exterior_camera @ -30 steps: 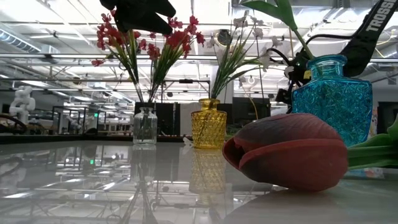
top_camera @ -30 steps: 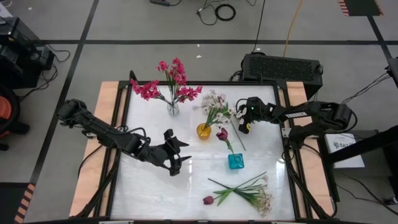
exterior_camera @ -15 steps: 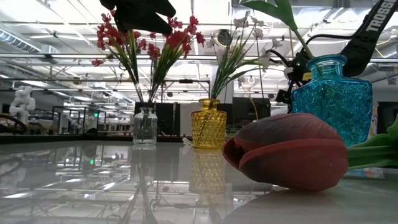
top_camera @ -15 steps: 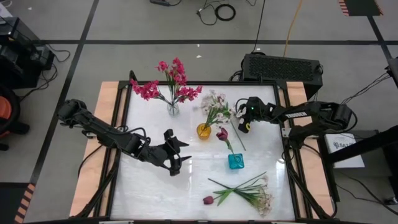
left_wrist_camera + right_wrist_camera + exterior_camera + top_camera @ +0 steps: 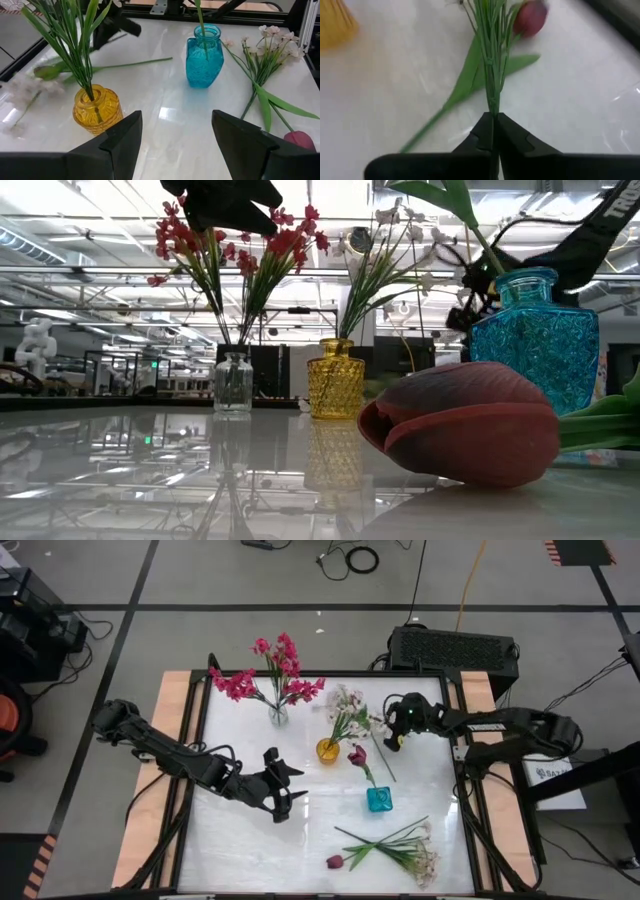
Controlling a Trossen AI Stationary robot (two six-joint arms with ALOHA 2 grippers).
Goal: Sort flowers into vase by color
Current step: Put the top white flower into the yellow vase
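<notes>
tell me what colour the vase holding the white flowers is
Amber yellow glass vase, seen best in the left wrist view.

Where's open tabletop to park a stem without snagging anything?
Free: the front-left patch, between the left pincer and the table edge, and the strip left of the clear vase. Crowded: around the yellow vase, the blue vase and the right pincer, and front right, where loose flowers lie.
</notes>
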